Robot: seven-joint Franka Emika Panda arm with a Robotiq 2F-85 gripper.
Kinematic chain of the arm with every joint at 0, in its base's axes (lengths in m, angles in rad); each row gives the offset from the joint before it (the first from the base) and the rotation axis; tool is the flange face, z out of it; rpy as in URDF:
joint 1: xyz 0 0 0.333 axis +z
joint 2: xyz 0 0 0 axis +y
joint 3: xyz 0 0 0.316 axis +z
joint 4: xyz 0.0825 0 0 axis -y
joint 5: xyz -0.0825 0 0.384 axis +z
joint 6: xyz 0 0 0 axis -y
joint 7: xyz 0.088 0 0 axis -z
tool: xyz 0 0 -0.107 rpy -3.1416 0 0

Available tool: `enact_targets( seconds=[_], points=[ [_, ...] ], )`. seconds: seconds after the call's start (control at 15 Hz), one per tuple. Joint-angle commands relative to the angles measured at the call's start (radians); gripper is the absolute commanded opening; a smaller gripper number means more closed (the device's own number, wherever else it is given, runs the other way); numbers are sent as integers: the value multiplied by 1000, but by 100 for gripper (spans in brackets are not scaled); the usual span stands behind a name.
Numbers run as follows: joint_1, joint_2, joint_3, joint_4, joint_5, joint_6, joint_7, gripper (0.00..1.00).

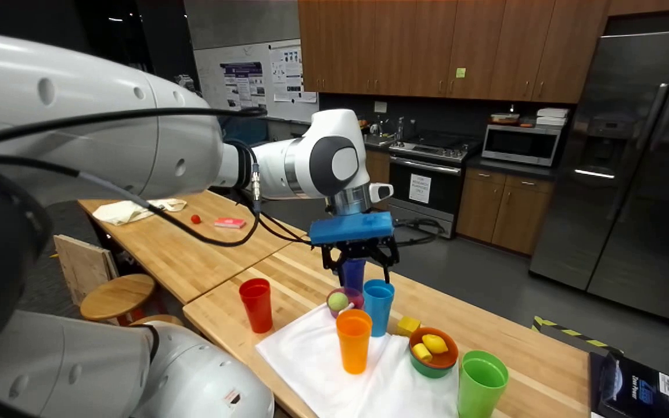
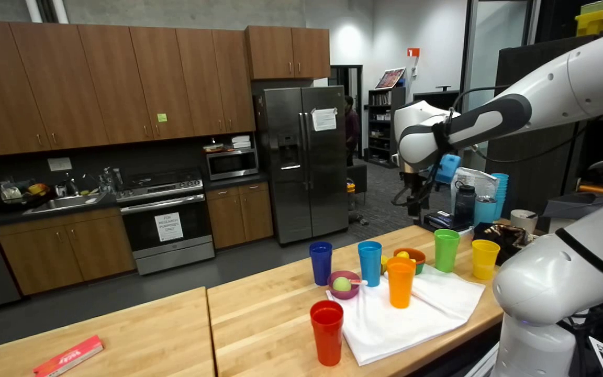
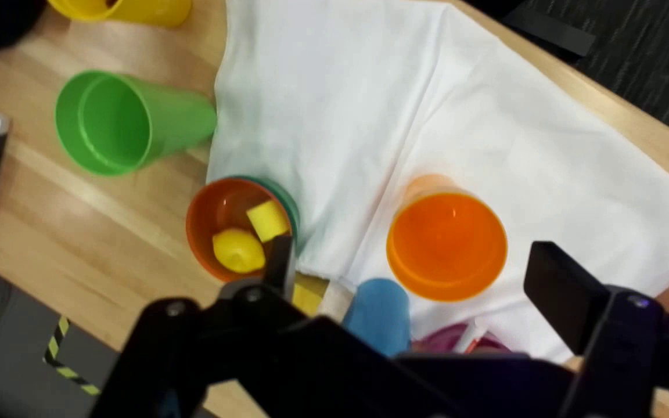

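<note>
My gripper [image 3: 416,261] stands open above the table with nothing between its fingers; in an exterior view the gripper [image 1: 361,276] hangs over the far cups. In the wrist view an orange cup [image 3: 446,247] appears between the fingers, lower down, upright on a white cloth [image 3: 334,116]. Partly hidden behind the gripper are a light blue cup [image 3: 378,316] and a purple bowl [image 3: 448,339], which holds a pale green ball [image 2: 342,284] and a whitish stick. Left of them an orange bowl [image 3: 204,220], stacked in a green one, holds a lemon [image 3: 238,251] and a yellow piece [image 3: 268,220].
A green cup [image 3: 180,119], yellow cup [image 2: 485,259], red cup [image 2: 326,332] and dark blue cup [image 2: 321,264] stand around the cloth. A yellow block [image 1: 408,326] sits near the bowls. A black box [image 1: 642,386] and dark bottle [image 2: 465,205] are at the table's end.
</note>
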Motion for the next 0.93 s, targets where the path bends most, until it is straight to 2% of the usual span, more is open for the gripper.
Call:
enact_targets(
  seconds=[0.0,0.13,0.33,0.4,0.6,0.87],
  points=[
    [80,113,34,122,5,31,-78,100],
    [110,170,51,179,20,24,-93,100],
    [119,273,84,294,39,-63,-67,100],
    [112,191,81,197,24,2,-60,100],
    [111,262,93,266,29,-35,-59,100],
    [111,276,94,278,29,-43,-59,100]
  ],
)
